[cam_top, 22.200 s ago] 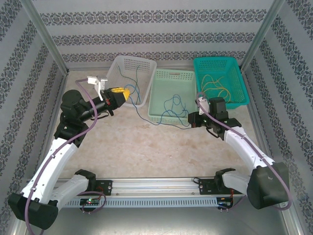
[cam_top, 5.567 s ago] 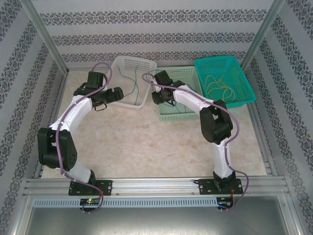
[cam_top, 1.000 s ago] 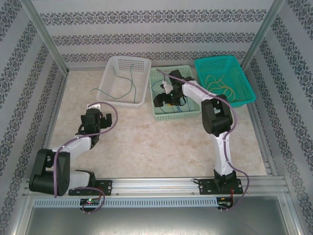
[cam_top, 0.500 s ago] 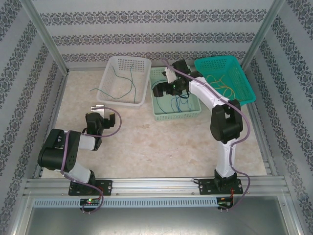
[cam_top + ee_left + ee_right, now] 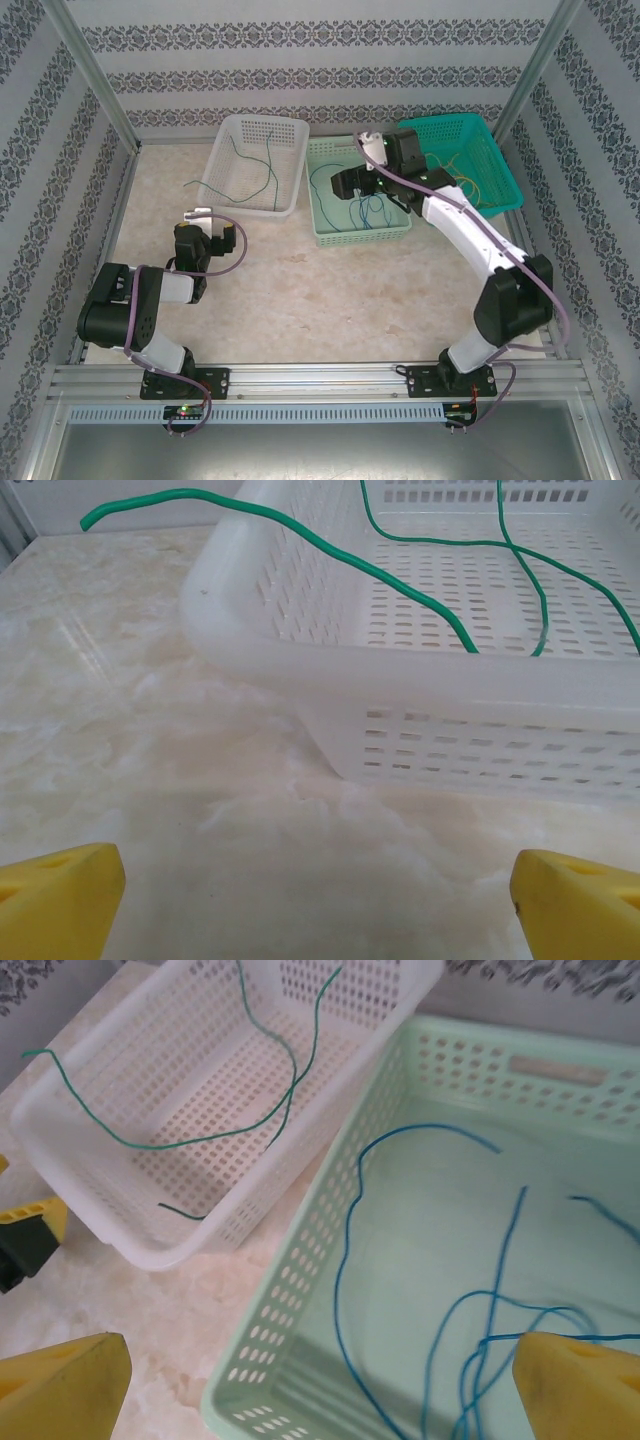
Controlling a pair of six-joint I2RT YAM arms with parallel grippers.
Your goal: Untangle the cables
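Along the back edge of the table the cables are laid out by colour. The green cables are in the white basket at the back left. The blue cables are in the pale green basket in the middle. The yellow cables are in the teal basket toward the back right corner.

The blue strands look the least settled. Several cross and bunch at the near right of their basket, so a pinch there would likely catch more than one strand and tighten the crossing instead of freeing it.

One green strand is draped over the white basket's near left rim, with its end out over the table. A tug or a passing arm could drag it out, or hook it in the perforated wall and shift the light basket.

The right gripper hangs above the pale green basket, fingers spread wide and holding nothing. If it comes down blind into the bunch, it risks lifting the whole cluster.

The left gripper sits low near the table's left edge, facing the white basket. Its fingers are also wide apart and empty.
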